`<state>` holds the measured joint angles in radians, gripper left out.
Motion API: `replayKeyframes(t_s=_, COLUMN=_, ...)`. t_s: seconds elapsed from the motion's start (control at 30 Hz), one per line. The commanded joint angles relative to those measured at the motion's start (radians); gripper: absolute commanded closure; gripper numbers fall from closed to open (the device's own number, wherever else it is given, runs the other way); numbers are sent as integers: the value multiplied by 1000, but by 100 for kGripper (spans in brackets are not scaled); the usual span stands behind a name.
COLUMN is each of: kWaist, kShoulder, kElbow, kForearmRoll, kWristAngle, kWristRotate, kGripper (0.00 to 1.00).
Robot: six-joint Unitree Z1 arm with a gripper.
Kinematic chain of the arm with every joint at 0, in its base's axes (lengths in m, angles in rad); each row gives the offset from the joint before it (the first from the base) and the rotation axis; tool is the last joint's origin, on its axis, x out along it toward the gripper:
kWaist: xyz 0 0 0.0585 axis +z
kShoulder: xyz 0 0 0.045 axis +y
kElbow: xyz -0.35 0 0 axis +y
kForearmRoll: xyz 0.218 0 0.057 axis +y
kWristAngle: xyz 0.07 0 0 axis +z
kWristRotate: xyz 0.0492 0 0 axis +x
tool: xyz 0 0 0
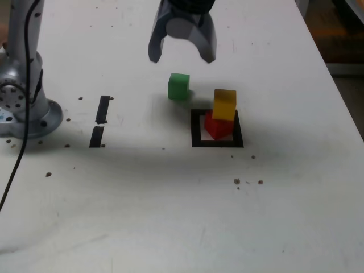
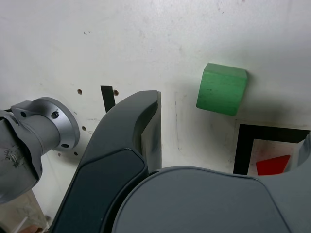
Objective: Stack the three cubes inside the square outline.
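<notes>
Nearest to us in the exterior view lies the bare near stretch of the white table [image 1: 170, 227], the largest thing in the scene, speckled with small dark holes. At the exterior view's far left we see the arm's silver base [image 1: 23, 96]. Above the far middle hangs the gripper [image 1: 182, 56], its two dark jaws spread wide apart with nothing between them.

The square outline [image 1: 198, 128] sits right of centre in the exterior view. Inside it the red cube [image 1: 216, 126] rests on the white centre, turned a little against the frame, and the yellow cube [image 1: 224, 104] stands on top of it, seemingly shifted toward the far right edge of the red one. The green cube [image 1: 178, 86] stands alone on the table just outside the outline's far left corner, near the stack but apart from it. Two short black strips [image 1: 100, 119] lie well to the left.

We judge the green cube to be the last piece to go up. The main risk is the stack: two cubes that are not squarely aligned could topple if we brush them with an open jaw while reaching for green, which sits close by. A tilted or off-centre grasp on green could also make it land crooked on yellow and slide off, or push yellow off red on release.
</notes>
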<state>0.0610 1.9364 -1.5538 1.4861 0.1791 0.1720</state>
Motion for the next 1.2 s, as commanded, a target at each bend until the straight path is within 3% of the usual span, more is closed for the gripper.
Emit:
replayKeyframes(t_s=0.0, kWaist=5, kShoulder=4, kElbow=18, kForearmRoll=-23, kWristAngle=-11, kWristRotate=5, kGripper=0)
replayKeyframes(t_s=0.47, kWaist=31, kShoulder=13, kElbow=159, kForearmRoll=-201, kWristAngle=-99, kWristRotate=30, kGripper=3)
replayKeyframes(t_s=1.17, kWaist=120, kShoulder=63, kElbow=198, kForearmRoll=-260, kWristAngle=-100, kWristRotate=120, kGripper=8)
